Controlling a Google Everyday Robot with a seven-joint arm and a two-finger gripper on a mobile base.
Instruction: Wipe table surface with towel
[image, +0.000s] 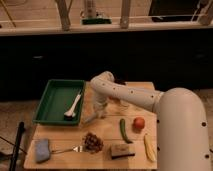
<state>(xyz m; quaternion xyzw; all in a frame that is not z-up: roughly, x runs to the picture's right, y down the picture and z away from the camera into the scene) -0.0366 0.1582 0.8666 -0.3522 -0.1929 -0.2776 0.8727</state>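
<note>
The light tan wooden table surface (107, 127) fills the lower middle of the camera view. A blue-grey folded cloth (42, 150) lies at its front left corner. My white arm reaches in from the right. My gripper (99, 113) hangs low over the middle of the table, just right of the green tray, far from the cloth. A pale strip shows at its tip near the wood; I cannot tell what it is.
A green tray (50, 102) with a white brush (74, 106) sits at the back left. A fork (67, 149), a dark grape cluster (91, 141), a brown block (120, 150), a green vegetable (123, 130), a tomato (139, 122) and a banana (149, 147) lie along the front.
</note>
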